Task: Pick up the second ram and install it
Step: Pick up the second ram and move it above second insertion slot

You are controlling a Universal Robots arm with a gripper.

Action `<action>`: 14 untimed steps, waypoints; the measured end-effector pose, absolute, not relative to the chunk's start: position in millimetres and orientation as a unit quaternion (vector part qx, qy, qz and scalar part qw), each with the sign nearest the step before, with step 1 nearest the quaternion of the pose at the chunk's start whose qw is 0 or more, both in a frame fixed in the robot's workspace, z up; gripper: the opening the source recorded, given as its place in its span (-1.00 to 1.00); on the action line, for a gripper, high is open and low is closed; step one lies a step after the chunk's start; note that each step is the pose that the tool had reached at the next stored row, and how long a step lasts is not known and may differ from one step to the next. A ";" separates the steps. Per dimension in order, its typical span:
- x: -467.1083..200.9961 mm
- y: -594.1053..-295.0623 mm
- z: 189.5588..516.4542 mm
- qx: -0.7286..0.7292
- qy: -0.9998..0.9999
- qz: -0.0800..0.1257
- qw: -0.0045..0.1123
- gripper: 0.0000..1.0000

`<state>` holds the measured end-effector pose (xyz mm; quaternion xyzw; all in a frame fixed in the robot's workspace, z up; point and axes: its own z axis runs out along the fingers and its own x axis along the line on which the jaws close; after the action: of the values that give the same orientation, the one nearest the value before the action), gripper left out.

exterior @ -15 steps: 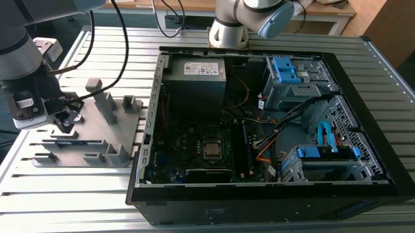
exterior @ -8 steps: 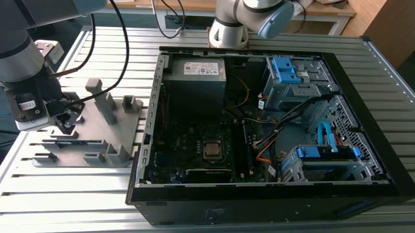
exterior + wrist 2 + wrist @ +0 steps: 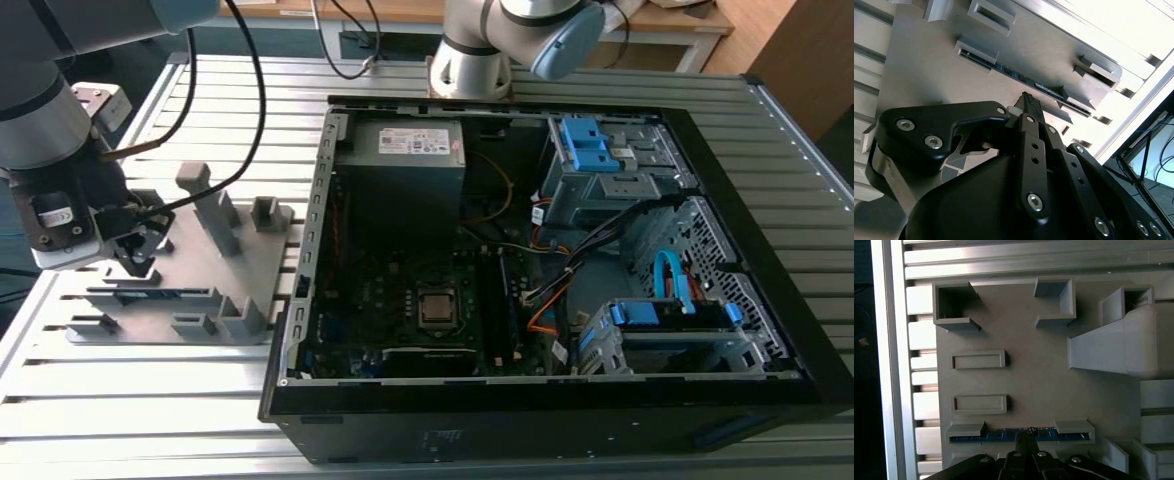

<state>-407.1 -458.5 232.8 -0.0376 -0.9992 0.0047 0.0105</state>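
The second ram point(image 3: 999, 435) lay on edge at one border of the grey holder plate point(image 3: 1029, 385), its ends seated in two grey holder blocks point(image 3: 966, 430). The tool point(image 3: 1029, 432) stood over the plate at the ram's middle, drawn narrow with its tips together. Whether it touched the ram could not be told. In the exterior view the plate sat on the slatted surface point(image 3: 134, 400), just beside the open computer case point(image 3: 534, 425).
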 end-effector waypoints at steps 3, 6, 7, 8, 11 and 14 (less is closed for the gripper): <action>-407.1 -458.6 232.8 -0.037 -0.999 0.005 0.010 -0.80; -407.1 -458.5 232.8 -0.031 -0.999 0.004 0.010 -0.80; -407.1 -458.5 232.8 -0.027 -1.000 0.004 0.010 -0.80; -407.1 -458.5 232.8 -0.023 -1.000 0.004 0.010 -0.80; -407.0 -458.6 232.8 -0.003 -1.000 0.004 0.010 -0.80; -407.1 -458.6 232.8 0.015 -1.000 0.005 0.010 -0.80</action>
<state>-407.1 -458.6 232.8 0.0149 -0.9998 0.0047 0.0102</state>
